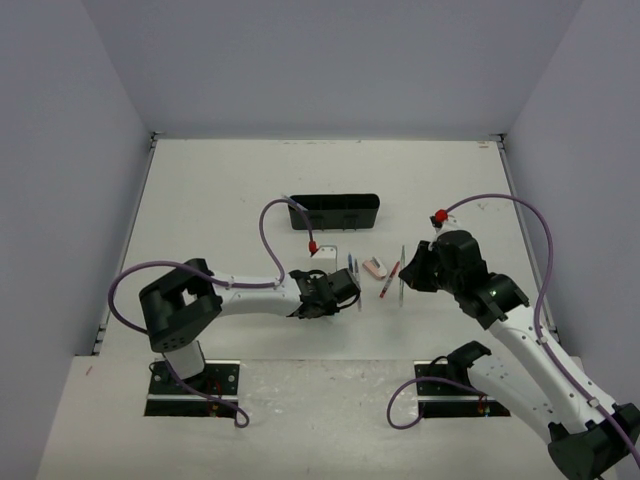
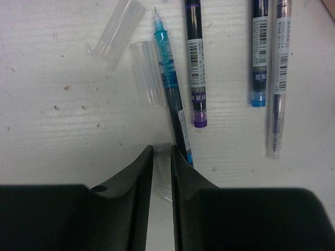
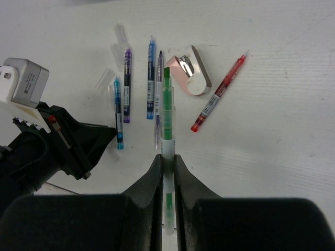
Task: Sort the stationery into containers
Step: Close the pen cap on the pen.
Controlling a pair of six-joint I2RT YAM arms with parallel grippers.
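Note:
My right gripper (image 3: 167,157) is shut on a green pen (image 3: 167,99) and holds it above the table; it also shows in the top view (image 1: 405,272). Below it lie a teal pen (image 3: 118,112), a purple pen (image 3: 127,86), a blue pen (image 3: 151,78), a grey clear pen (image 3: 158,104), a red pen (image 3: 220,94) and the pinkish-white stapler (image 3: 191,76). My left gripper (image 2: 162,149) is down at the table beside the teal pen (image 2: 170,78), its jaws part open around a clear pen cap (image 2: 163,175). The black organizer tray (image 1: 335,212) stands farther back.
Two loose clear caps (image 2: 119,31) (image 2: 147,73) lie left of the teal pen. The purple pen (image 2: 196,63), blue pen (image 2: 258,52) and grey pen (image 2: 279,73) lie to its right. Purple cables loop over both arms. Walls enclose the white table.

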